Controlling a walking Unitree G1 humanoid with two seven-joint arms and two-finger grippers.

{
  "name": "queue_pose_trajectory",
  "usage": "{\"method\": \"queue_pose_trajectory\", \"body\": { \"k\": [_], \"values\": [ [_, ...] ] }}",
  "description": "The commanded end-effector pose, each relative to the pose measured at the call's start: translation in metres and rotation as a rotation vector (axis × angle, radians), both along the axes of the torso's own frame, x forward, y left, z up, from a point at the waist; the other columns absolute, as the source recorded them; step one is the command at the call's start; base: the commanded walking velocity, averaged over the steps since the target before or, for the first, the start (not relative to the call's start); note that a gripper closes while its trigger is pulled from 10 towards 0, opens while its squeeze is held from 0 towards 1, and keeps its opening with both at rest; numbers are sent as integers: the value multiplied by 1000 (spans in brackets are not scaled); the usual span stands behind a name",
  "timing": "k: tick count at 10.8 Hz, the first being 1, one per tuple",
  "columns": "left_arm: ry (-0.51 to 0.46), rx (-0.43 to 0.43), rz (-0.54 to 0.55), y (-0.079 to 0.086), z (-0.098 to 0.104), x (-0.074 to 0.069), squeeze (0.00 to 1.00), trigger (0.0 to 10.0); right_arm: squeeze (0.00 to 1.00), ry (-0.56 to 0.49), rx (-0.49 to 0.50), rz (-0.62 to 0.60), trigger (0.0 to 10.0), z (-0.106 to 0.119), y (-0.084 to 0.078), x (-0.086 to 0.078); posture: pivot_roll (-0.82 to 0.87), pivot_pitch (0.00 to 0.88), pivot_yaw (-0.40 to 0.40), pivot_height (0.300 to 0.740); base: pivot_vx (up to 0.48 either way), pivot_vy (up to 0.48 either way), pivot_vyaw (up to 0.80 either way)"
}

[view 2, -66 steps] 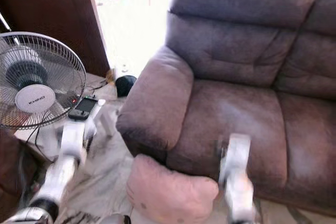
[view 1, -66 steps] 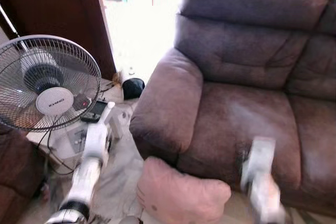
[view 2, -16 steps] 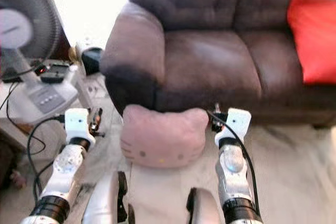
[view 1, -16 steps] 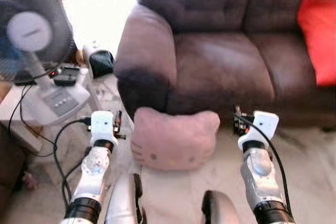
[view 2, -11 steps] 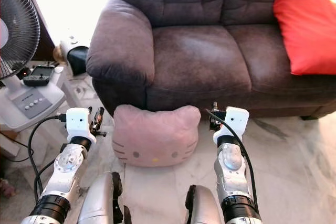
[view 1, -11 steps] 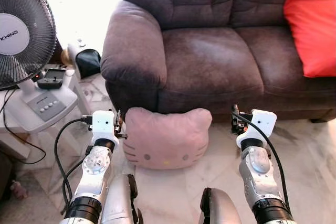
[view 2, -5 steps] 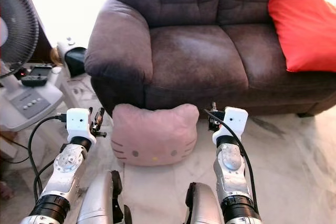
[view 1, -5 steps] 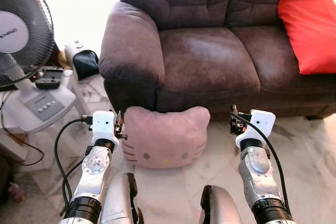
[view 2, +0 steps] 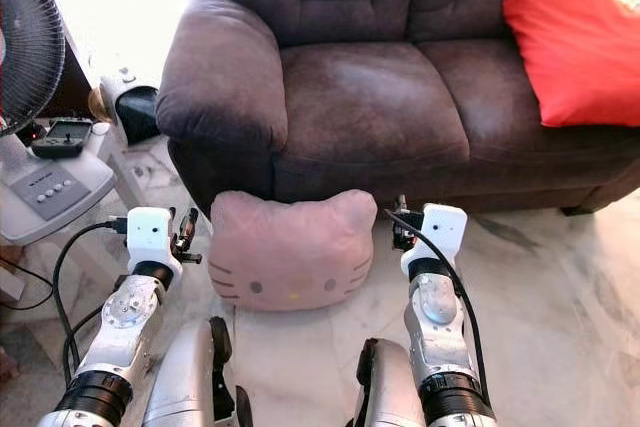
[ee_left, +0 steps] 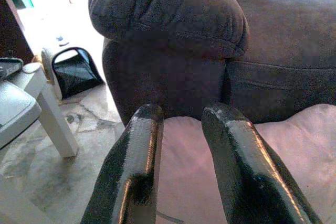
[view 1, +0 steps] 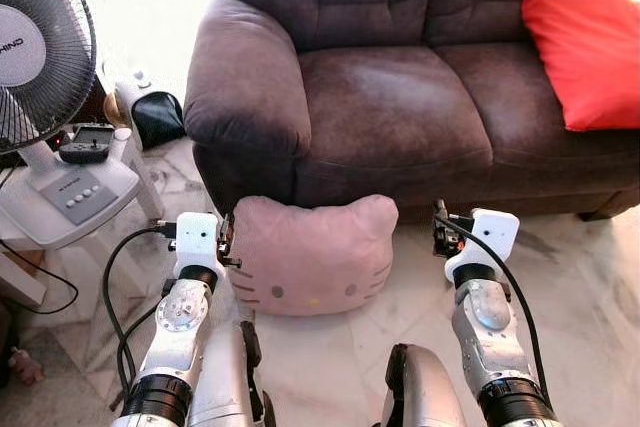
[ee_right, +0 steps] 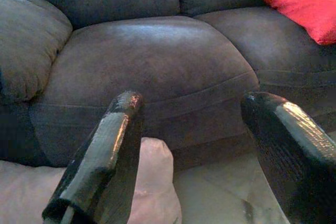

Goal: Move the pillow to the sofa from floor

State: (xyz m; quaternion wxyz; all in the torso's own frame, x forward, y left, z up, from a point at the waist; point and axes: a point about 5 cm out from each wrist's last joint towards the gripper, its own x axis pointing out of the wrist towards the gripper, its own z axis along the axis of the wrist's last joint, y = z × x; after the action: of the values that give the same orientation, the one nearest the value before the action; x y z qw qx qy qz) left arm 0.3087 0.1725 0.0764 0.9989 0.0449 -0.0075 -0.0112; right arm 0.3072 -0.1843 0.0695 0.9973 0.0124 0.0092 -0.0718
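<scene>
Left eye view: left claw [view 1: 226,239] narrow, right claw [view 1: 441,231] wide, flanking the pink cat-face pillow [view 1: 310,255]; an uneven squeeze risks slippage.

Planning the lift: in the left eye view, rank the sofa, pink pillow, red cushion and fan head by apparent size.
1. sofa, by far.
2. pink pillow.
3-4. red cushion and fan head: unsure, both cut off by the frame edge.
</scene>
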Motion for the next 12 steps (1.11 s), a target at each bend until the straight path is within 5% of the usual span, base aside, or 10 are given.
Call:
{"method": "queue_pose_trajectory", "body": {
  "k": [1, 12],
  "values": [
    [11, -3, -1, -1, 0, 1, 0, 10000, 0, 14, -26, 14, 10000, -2, 0, -1, 49, 69, -43, 539, 0, 0, 0],
    [18, -3, -1, -1, -1, 2, 0, 10000, 0, 16, -10, 21, 10000, -3, 0, -1, 51, 67, -45, 539, 230, 0, 73]
  ]
}}
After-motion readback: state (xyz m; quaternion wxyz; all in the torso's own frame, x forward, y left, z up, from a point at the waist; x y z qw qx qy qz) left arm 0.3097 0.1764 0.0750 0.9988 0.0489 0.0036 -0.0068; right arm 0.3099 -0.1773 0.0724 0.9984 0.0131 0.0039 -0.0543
